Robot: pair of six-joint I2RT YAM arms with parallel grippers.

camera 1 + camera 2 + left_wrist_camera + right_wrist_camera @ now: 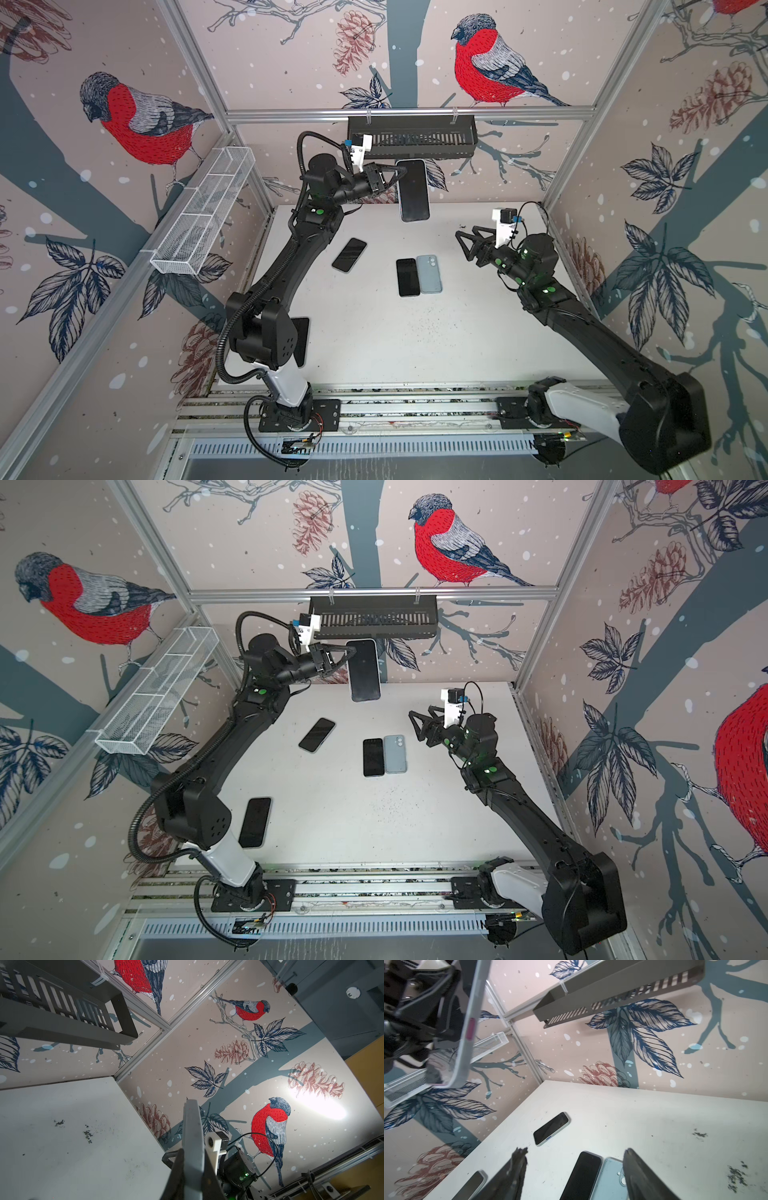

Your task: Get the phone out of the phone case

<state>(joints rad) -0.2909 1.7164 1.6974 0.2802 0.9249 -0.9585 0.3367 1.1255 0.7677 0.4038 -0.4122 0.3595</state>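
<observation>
High over the surface (415, 340), near its far edge, left end effector (401, 173) pinched the phone (415, 199); right end effector (463, 247) hung spread, empty.

Dark-screened phone (412, 191), seated in its pale case (464, 1053), hangs upright in mid-air

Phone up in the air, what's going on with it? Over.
Left gripper shut on phone, held high. Right gripper open, empty. Phone looks still in its case. Black shelf nearby.
</observation>
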